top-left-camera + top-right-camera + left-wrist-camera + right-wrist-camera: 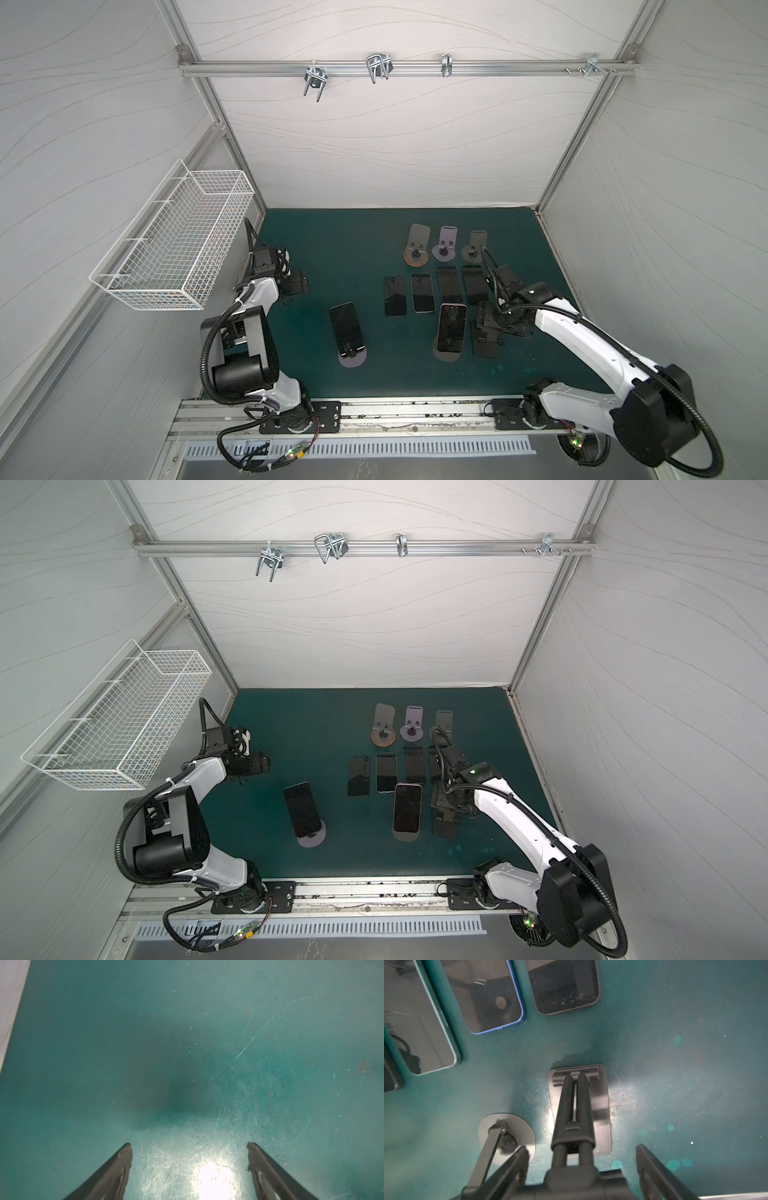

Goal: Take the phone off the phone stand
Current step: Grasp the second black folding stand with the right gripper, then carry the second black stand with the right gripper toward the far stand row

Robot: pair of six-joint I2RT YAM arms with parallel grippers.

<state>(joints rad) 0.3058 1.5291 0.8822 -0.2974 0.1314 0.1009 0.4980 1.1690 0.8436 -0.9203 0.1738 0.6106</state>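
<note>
Two dark phones lean on stands in both top views. One phone point(347, 330) rests on a purple round-based stand point(353, 360) left of centre. The other phone point(451, 328) rests on a grey stand point(445, 356), whose round base point(506, 1134) shows in the right wrist view. My right gripper point(484, 320) point(581, 1153) is just right of that phone, open, its jaws on either side of an empty black stand point(579, 1109) without touching it. My left gripper point(297, 282) point(189, 1145) is open over bare mat at the far left.
Several phones point(423, 293) lie flat in a row behind the two stands; four of them show in the right wrist view point(488, 997). Three empty stands point(446, 245) line the back of the green mat point(332, 241). A white wire basket point(178, 241) hangs on the left wall.
</note>
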